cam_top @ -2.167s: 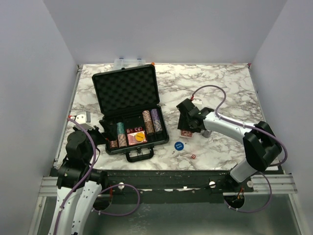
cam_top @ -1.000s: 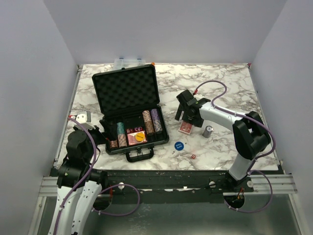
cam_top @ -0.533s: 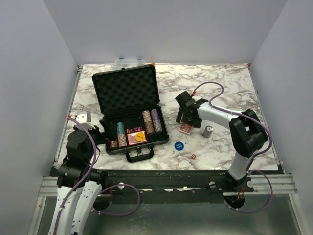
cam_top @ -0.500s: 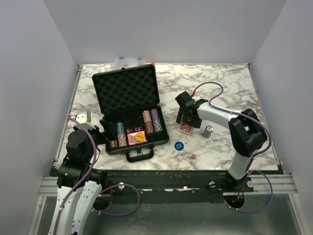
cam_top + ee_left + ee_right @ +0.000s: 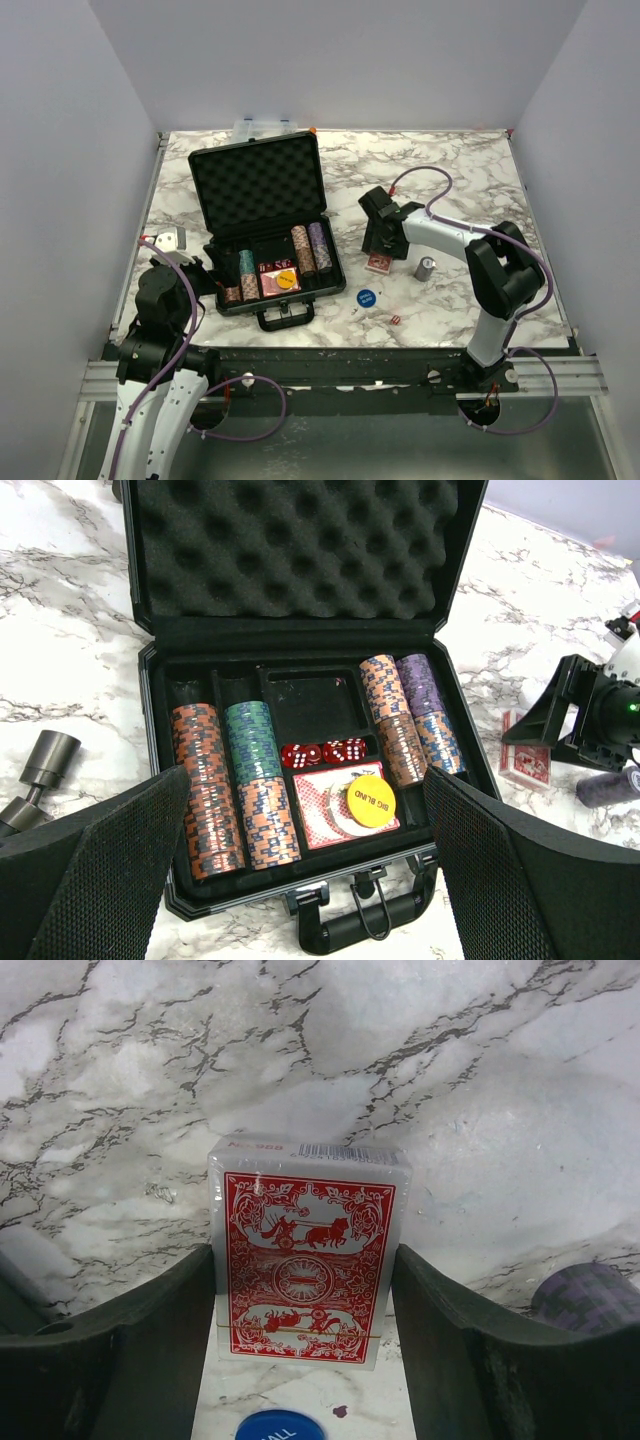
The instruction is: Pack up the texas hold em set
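Deck (image 5: 300, 1210) lies flat, red back up, on the table (image 5: 480, 1080), right of the case (image 5: 300, 560) and not touching it. Right gripper (image 5: 305, 1260) straddles it, one finger against each long edge; whether they squeeze yet I cannot tell. Left gripper (image 5: 300, 790) hangs spread wide and empty at the case's left side. The deck is likely light and stiff, but its shiny wrap looks slippery. A firm hold across the long edges at mid-length seems best, kept level so it won't pivot.
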Controlling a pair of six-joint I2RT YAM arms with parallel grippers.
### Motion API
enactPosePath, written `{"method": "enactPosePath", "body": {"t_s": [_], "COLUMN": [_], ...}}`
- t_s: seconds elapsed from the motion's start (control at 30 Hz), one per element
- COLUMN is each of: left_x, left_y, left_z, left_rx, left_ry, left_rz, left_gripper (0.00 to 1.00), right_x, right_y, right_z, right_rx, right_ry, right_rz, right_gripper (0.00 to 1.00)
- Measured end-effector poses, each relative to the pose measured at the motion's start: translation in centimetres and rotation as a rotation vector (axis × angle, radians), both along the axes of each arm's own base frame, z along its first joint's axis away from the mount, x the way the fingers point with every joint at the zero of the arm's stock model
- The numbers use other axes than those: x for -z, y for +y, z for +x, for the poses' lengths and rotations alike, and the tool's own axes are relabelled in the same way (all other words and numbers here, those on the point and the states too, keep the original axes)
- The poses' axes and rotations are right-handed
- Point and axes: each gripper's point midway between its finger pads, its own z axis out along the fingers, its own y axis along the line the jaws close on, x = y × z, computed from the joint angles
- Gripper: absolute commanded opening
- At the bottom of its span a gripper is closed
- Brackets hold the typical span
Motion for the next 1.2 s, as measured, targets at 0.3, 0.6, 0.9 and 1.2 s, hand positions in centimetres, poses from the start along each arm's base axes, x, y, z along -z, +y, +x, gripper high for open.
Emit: {"method": "enactPosePath", "body": {"t_s": [0.3, 0.6, 0.9, 1.2], "left_x": [0.0, 0.0, 0.2, 0.3], "left_y": [0.0, 0.0, 0.1, 0.3], "left_z": [0.0, 0.0, 0.0, -0.1], "left_rx": [0.000, -0.002, -0.005, 0.000], "left_ry": [0.000, 0.000, 0.003, -0.011], "left_rz": [0.000, 0.001, 0.009, 0.026], "left_gripper": [0.99, 0.99, 0.99, 0.99], "right_x": [-0.2, -6.2, -13.3, -20.4], "right_y": [0.9, 3.3, 6.5, 12.5], "right_z": [-0.4, 2.0, 1.7, 0.4], "right_rx": [-0.139, -0.265, -0.447, -0.751], "right_ry": [0.027, -0.076, -0.212, -0.388], "right_rz": [0.018, 0.073, 0.225, 0.381], "right_gripper": [0.47, 0.47, 0.48, 0.45]}}
